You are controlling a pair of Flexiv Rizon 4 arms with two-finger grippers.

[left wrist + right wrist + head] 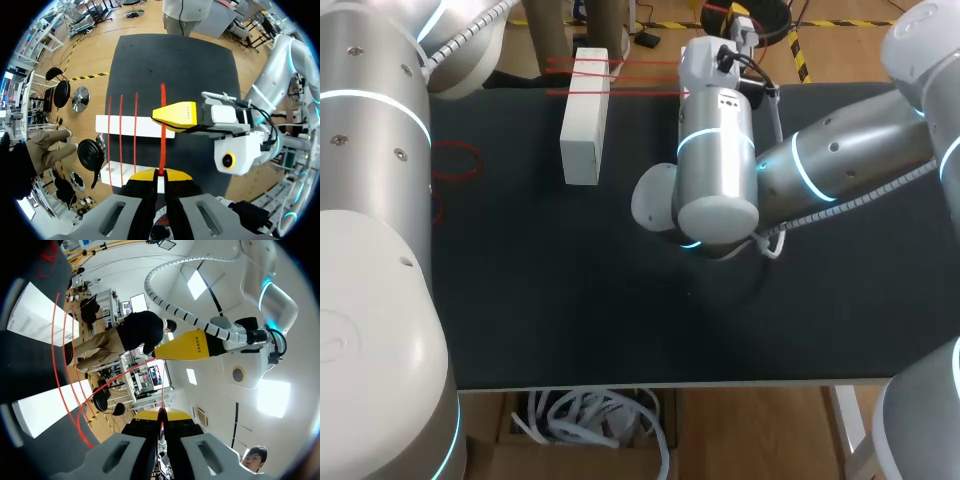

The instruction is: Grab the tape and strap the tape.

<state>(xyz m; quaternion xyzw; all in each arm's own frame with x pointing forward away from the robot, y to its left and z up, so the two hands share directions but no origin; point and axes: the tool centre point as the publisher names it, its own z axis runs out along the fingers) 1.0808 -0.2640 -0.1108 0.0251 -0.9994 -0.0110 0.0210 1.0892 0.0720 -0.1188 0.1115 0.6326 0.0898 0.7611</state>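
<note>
**Two arms at a dark table (pixel 620 320); positions are given relative to the white block (pixel 583 130) seen in the head view.** The block lies on the table toward its far edge. The red tape (pixel 161 145) is drawn out in thin strands that cross the far part of the block. In the left wrist view three strands run side by side over two separate white blocks, and a fourth crosses near their ends. The left gripper (pixel 160 175) has its yellow-tipped fingers pressed together on this fourth strand, pinching it where it enters between them. The right gripper (pixel 161 416) is likewise closed, with its fingers pressed together on a red strand that rises from between them and curves away toward the block. In the left wrist view one yellow tip of the right gripper meets the fourth strand at one block's end, ahead of the left gripper. In the right wrist view a yellow tip of the left gripper stands ahead of the right gripper, near the same strand. The right arm (pixel 840 160) comes in from the block's right, and its wrist is just right of the block's far end, where the strands meet in the head view. The left arm (pixel 370 250) stands to the block's left. A loose red loop (pixel 455 160) lies flat on the table left of the block, apart from it.
</note>
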